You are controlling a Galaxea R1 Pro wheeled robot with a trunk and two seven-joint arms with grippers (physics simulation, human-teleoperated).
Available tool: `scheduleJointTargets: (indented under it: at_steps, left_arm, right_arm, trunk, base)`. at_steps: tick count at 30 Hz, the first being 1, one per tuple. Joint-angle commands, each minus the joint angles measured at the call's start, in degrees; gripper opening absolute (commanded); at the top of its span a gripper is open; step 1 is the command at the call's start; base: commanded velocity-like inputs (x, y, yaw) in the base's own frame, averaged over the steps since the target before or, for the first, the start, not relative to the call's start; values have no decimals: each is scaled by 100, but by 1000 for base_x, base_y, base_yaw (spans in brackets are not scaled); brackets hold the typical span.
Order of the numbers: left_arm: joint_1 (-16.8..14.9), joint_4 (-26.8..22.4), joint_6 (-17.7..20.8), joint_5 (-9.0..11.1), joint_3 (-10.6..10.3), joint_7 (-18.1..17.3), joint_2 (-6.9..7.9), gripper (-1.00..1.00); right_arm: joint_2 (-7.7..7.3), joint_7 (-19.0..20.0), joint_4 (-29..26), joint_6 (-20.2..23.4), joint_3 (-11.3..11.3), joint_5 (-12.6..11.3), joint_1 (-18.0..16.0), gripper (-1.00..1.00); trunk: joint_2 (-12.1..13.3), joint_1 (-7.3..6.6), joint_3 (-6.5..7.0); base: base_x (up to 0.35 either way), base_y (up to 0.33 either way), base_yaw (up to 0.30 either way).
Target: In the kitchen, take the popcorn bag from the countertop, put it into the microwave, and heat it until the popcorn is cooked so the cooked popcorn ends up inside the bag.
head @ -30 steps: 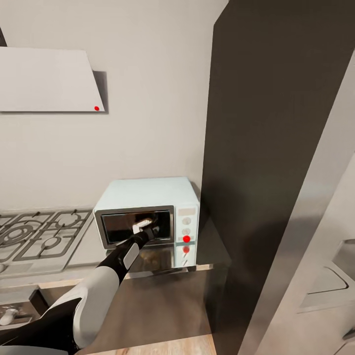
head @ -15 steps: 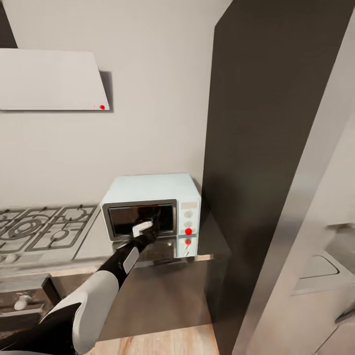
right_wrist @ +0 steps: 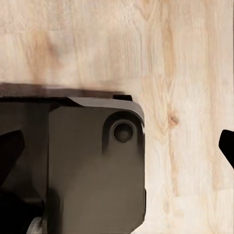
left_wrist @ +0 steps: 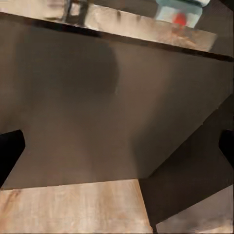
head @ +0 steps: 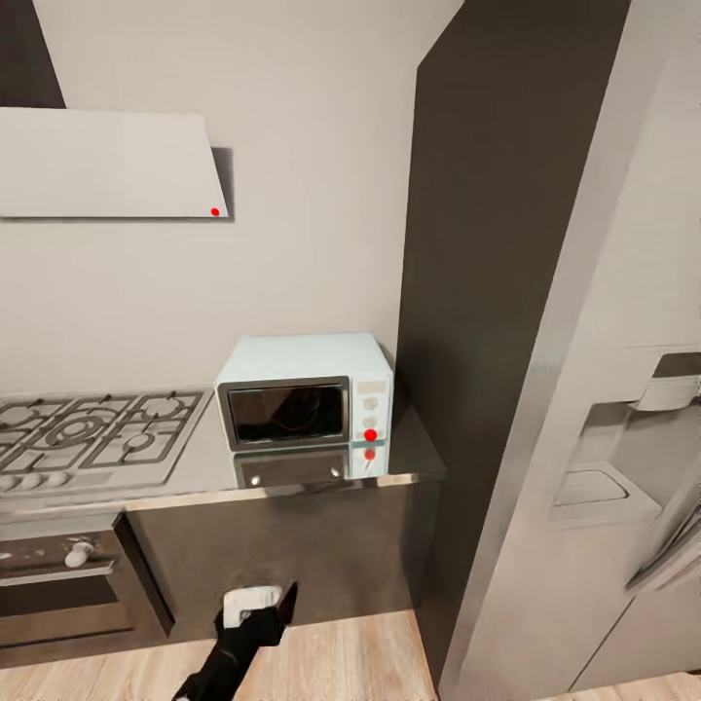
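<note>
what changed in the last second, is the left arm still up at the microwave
No. The left end effector, which was up against the microwave's door window, has dropped and pulled back; it now hangs low before the dark cabinet front. The camera has also backed away, bringing the oven and fridge into view. The microwave stays shut on the countertop, its red light on.

No legible text, labels or numbers on anything here.

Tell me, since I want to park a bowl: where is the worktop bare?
Bare countertop lies between the gas hob and the microwave, and in a strip along the front edge before the microwave. Right of the microwave only a narrow wedge remains against the dark tall cabinet.
</note>
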Motion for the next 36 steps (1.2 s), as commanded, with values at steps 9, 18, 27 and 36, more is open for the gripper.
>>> scheduleJointTargets:
  at_steps: [9, 18, 27, 36]
  left_arm:
    - [183, 1756, 39, 71, 1198, -49, 484, 100]
    - [81, 2845, 39, 13, 1332, -49, 484, 100]
    - [-255, 3738, -358, -17, 1266, -17, 445, 100]
    - [-254, 3787, -366, 15, 1269, -30, 432, 100]
  right_arm:
    - [590, -38, -2881, 62, 1162, 81, -237, 100]
    - [541, -224, -3798, 1477, 1278, 11, -2383, 100]
    - [423, -337, -1163, 1142, 724, 1, -4667, 100]
    - [601, -320, -665, 1119, 752, 32, -5133, 100]
  trunk:
    - [-11, 4, -10]
    - [-11, 4, -10]
    - [-11, 4, -10]
    - [-11, 4, -10]
  base:
    - [-1, 0, 0]
    - [0, 0, 0]
    - [0, 0, 0]
    - [4, 0, 0]
